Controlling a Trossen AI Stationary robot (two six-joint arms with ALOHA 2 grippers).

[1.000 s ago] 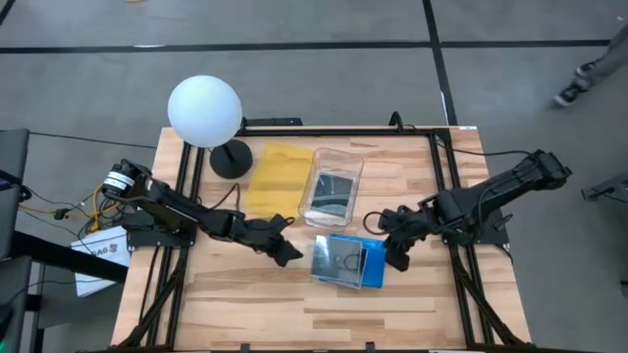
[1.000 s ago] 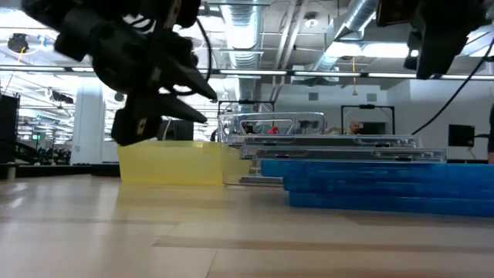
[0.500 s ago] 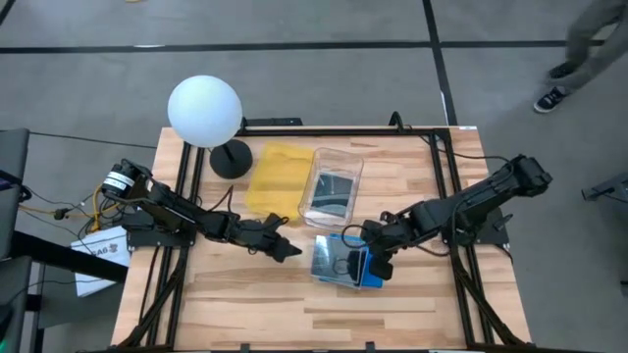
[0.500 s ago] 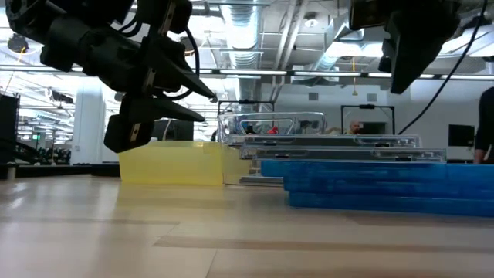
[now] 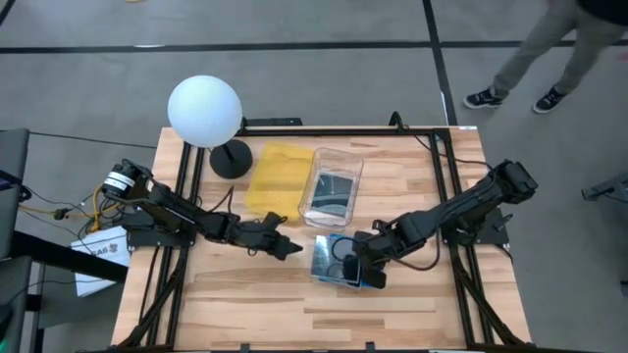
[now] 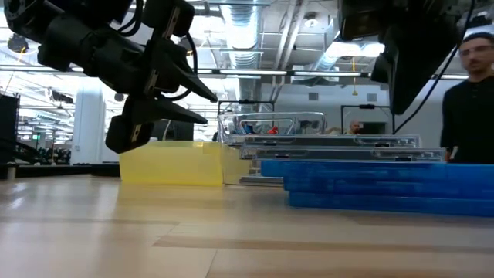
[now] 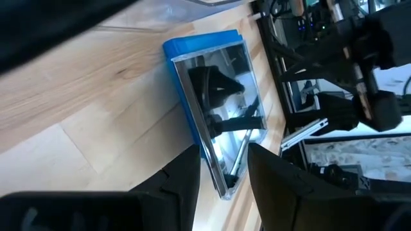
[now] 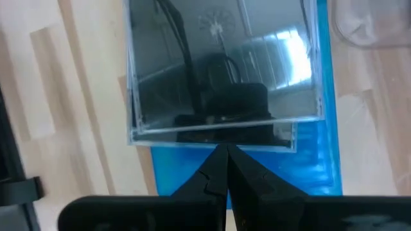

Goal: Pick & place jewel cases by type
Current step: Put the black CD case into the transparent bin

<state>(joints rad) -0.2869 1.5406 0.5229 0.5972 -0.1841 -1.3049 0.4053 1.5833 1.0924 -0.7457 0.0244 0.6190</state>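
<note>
In the centre of the high view, slightly low, the stack of jewel cases (image 5: 339, 261) lies on the table, a clear case (image 8: 221, 70) on top of blue cases (image 6: 386, 181); the right gripper (image 5: 370, 272), fingers pressed together and holding nothing, hovers at the stack's right edge, nearer than the left gripper (image 5: 285, 246); that one waits left of the stack, fingers slightly apart and empty; the stack's long side runs from left to right.

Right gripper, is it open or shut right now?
Shut: the right gripper shows its fingertips pressed together above the clear square jewel case.
</note>
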